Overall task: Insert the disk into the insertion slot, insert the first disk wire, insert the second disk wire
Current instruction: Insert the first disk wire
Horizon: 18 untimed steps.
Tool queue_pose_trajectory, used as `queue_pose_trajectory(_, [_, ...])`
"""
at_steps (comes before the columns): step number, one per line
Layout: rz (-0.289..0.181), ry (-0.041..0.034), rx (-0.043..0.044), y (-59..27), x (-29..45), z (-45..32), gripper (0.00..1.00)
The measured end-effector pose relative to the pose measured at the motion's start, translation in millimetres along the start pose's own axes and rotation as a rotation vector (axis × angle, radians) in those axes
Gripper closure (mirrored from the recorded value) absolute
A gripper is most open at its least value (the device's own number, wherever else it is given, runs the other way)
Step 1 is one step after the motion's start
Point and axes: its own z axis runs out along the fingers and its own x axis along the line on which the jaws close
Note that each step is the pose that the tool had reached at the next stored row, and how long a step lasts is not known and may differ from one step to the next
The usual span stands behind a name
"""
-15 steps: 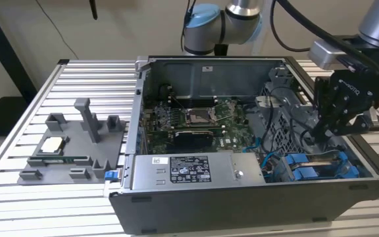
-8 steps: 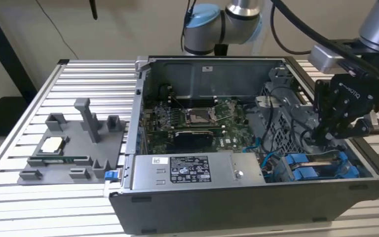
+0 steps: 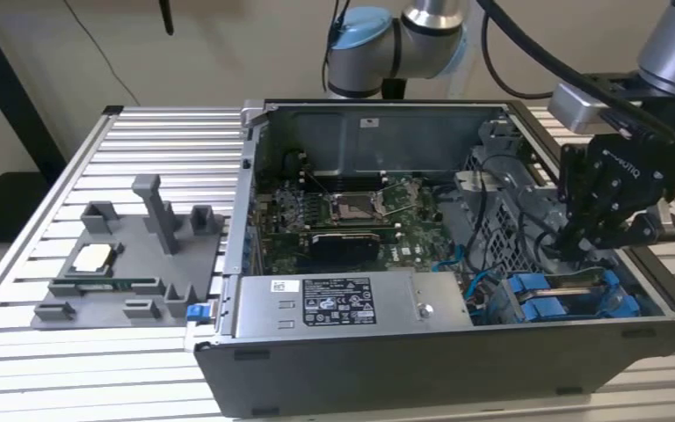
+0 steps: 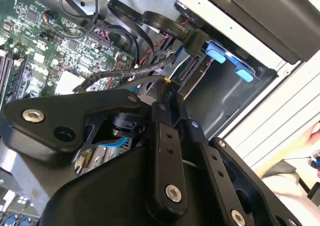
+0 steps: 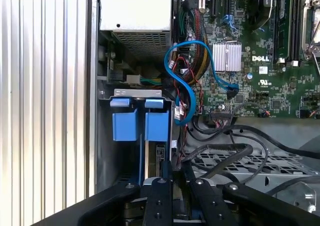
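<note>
Gripper (image 4: 167,90) low in the drive bay, fingers pressed together on the end of a dark wire (image 4: 131,76).

Just beyond the fingertips sits the disk (image 4: 200,76) – it is in its slot at the case corner, held in the blue carrier (image 5: 157,126), with its connector edge facing the gripper. I judge the disk as stiff, rather heavy for its size and sensitive to knocks, so the blue frame sides are the place to hold it, not the label face or the connector. The wire looks soft and springy, easier to guide by its plug. The room here is narrow: the case wall (image 3: 431,369) is on one side and a bundle of cables on the other, and free space is mostly upward. Farther lie the supply box (image 3: 337,303) and the board (image 3: 350,207), then the slatted table (image 3: 80,369).
</note>
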Motion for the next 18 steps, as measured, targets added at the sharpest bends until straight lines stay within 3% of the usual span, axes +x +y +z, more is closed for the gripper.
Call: queue_pose_trajectory(18, [0.000,0.0009,0.0000,-0.2,0.1,4.2,0.81])
